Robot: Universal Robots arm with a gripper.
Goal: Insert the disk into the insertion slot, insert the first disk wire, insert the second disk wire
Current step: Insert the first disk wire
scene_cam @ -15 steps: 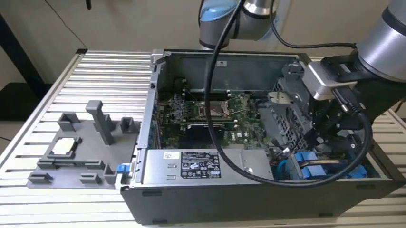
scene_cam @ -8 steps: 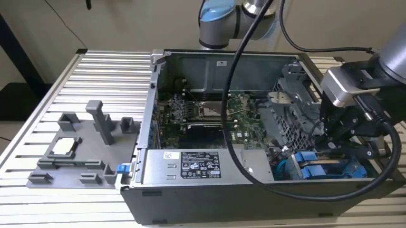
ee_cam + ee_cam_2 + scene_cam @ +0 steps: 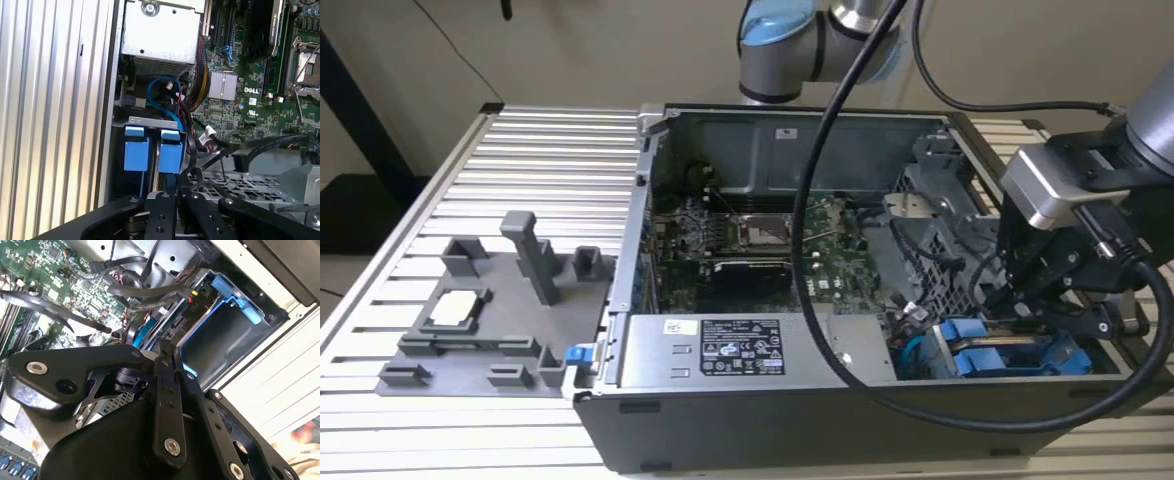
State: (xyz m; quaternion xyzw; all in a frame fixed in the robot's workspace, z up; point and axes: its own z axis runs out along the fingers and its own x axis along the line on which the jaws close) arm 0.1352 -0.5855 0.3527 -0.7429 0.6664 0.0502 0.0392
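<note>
One ribbed metal table point(image 3: 520, 140) carries an open computer case point(image 3: 787, 430). Its power supply point(image 3: 854, 350) bears a white printed label point(image 3: 740, 352). In the drive bay at the case's corner beside that supply, the disk point(image 3: 170, 152) stands next to the other blue carrier point(image 3: 136, 150). The gripper point(image 3: 172, 197) hangs close over the disk. The claw is almost closed.

a black-and-white printed label point(image 3: 740, 357) covers the power supply's point(image 3: 854, 350) side along the computer case's point(image 3: 720, 440) near edge in the exterior view, with a small white sticker point(image 3: 680, 326) to the left of it. another white sticker point(image 3: 785, 132) sits on the case's far wall. in the first wrist view white lettering point(image 3: 251, 90) marks the motherboard point(image 3: 235, 112). in the second wrist view a black connector point(image 3: 194, 304) bears white characters.
</note>
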